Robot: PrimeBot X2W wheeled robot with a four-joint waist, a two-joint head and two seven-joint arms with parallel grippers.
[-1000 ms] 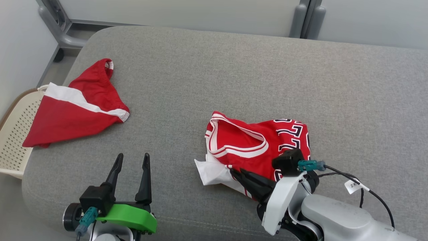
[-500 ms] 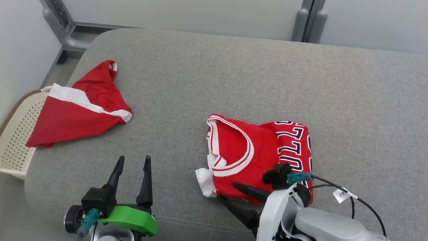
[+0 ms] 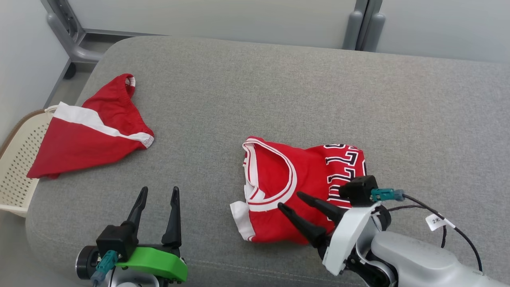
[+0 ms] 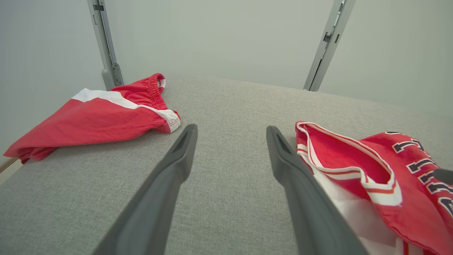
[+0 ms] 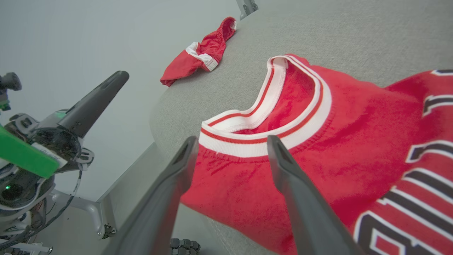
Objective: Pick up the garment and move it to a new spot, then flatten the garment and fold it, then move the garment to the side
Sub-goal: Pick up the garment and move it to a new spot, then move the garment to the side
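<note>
The garment [image 3: 279,179] is a red jersey with white-and-red trim and dark lettering, lying folded on the grey cushion [image 3: 279,87]. My right gripper [image 3: 289,200] hovers just over its near edge, open, nothing between its fingers. The right wrist view has the right gripper [image 5: 232,139] pointing at the garment's [image 5: 318,141] collar. My left gripper [image 3: 159,189] stands open over bare cushion at the lower left, apart from the jersey. Through the left wrist view, the left gripper [image 4: 231,128] frames grey fabric, with the garment [image 4: 371,177] to its right.
Red shorts with a white stripe [image 3: 91,131] lie at the cushion's left edge, partly over a cream perforated basket [image 3: 16,167] on the floor. Grey metal frame legs [image 3: 67,36] stand behind the cushion. The cushion reaches beneath both grippers.
My right gripper has gone from shut on the jersey's near edge to open, letting it go. The jersey now lies flatter. The left gripper has stayed put.
</note>
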